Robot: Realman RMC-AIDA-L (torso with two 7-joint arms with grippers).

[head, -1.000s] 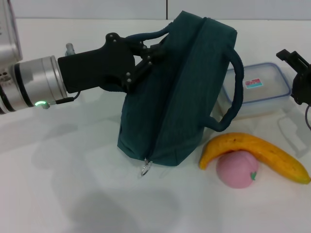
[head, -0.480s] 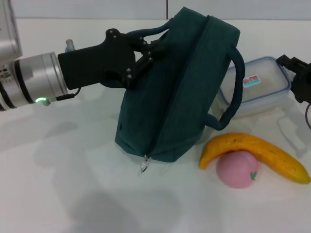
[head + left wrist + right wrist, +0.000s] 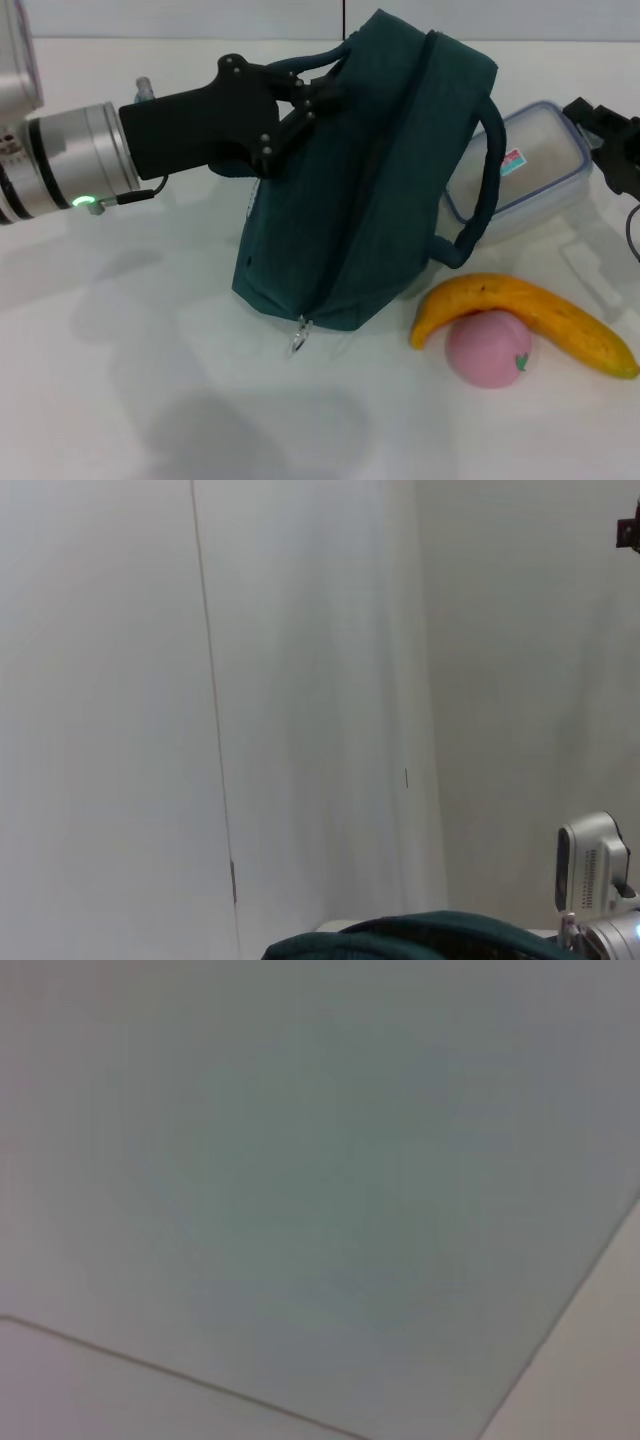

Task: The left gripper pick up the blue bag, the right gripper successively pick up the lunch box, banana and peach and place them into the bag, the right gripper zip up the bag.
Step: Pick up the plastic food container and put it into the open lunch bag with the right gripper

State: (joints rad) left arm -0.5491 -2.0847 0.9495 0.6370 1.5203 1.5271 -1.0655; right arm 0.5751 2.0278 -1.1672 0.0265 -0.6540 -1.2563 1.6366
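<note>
Left gripper (image 3: 300, 100): clamped on bag (image 3: 370, 180) side, bag lifted, centre frame. Right gripper (image 3: 605, 140): right edge, at box (image 3: 525, 165); fingers unclear. Step: bag held; next, grasp box.

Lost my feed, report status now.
Left gripper shut on blue bag side, bag tilted. Right gripper at lunch box. Banana, peach untouched. Zipper open.
</note>
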